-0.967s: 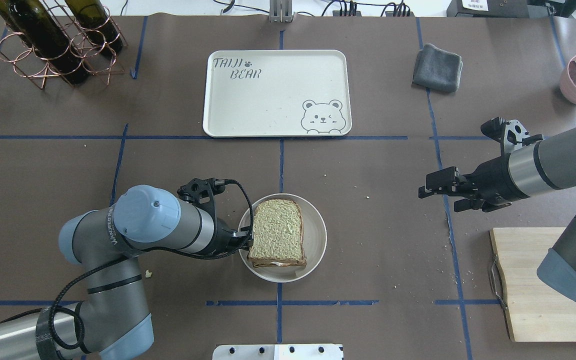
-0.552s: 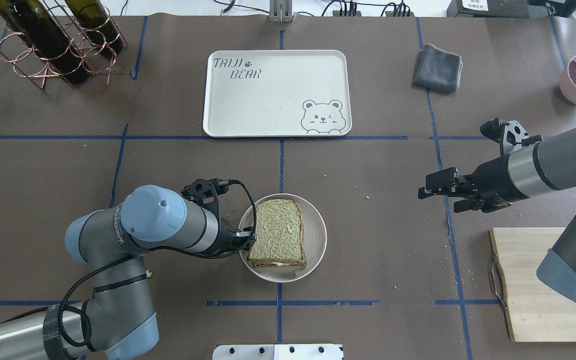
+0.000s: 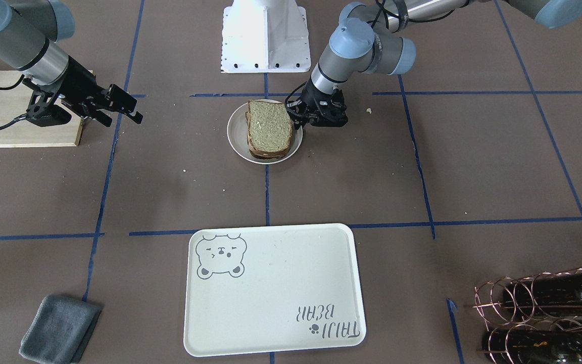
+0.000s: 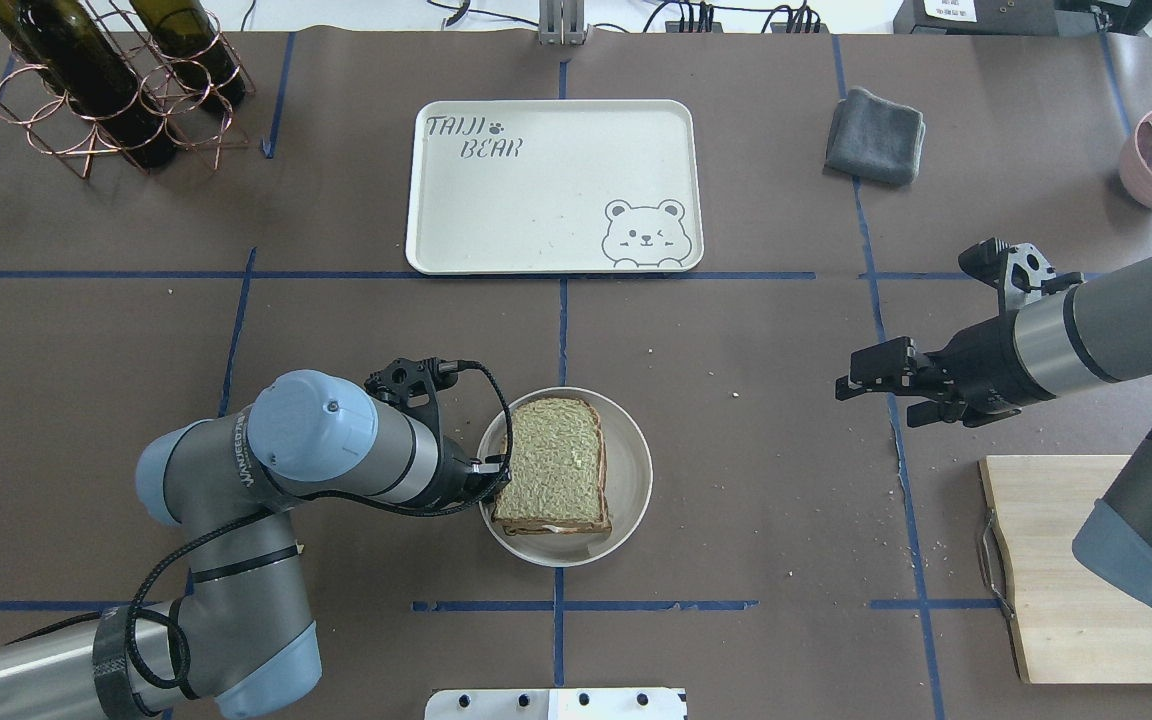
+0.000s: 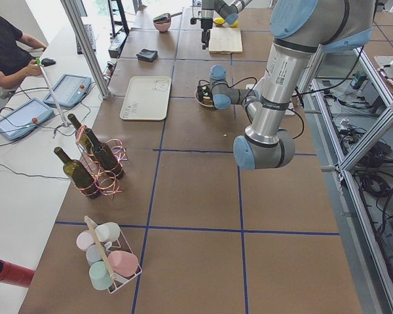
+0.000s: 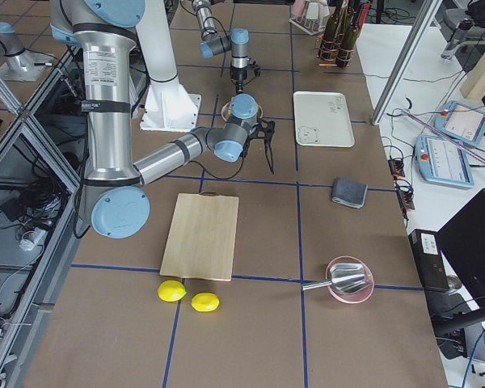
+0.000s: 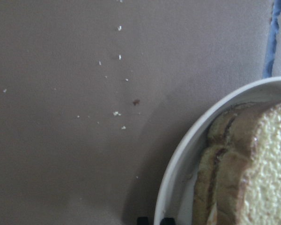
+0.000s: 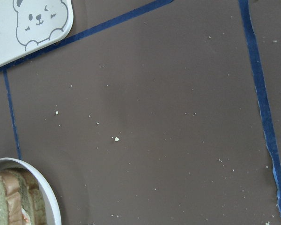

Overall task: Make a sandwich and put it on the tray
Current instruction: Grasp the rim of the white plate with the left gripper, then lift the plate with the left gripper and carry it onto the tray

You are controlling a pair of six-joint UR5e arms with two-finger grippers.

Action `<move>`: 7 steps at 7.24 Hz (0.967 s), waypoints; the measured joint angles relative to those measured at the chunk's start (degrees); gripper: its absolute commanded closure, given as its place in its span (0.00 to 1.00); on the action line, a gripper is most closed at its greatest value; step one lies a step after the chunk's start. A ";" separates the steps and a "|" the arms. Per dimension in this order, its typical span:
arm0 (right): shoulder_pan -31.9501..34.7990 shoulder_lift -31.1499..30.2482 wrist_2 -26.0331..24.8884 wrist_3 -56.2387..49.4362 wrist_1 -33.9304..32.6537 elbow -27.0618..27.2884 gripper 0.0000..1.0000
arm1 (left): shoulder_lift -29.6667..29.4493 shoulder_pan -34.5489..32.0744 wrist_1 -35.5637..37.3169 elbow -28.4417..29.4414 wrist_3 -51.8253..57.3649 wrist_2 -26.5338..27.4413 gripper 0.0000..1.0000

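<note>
Left gripper (image 4: 492, 470) sits at the nine o'clock edge of the plate (image 4: 633, 470) in the overhead view, and its arm has crept slightly lower at the dish over the last second. Its wrist camera shows two dark tips close together astride the rim, but whether they are clamped cannot be told. The sandwich (image 4: 553, 462), already stacked, lies on the plate and has barely stirred. The tray (image 4: 546, 190), at twelve o'clock and well apart, does not yet hold it. The right gripper (image 4: 848, 385) hovers spread and empty at three o'clock. Assembly looks finished, and the transfer seems about to begin.
</note>
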 measured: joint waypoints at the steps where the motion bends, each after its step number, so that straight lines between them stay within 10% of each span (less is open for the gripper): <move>1: 0.01 -0.01 0.00 0.00 0.00 0.04 0.00 | -0.03 0.00 -0.07 -0.04 -0.34 -0.03 1.00; 7: 0.33 -0.26 0.11 0.00 0.02 0.49 0.00 | -0.65 -1.79 -10.06 -0.93 -26.63 0.23 1.00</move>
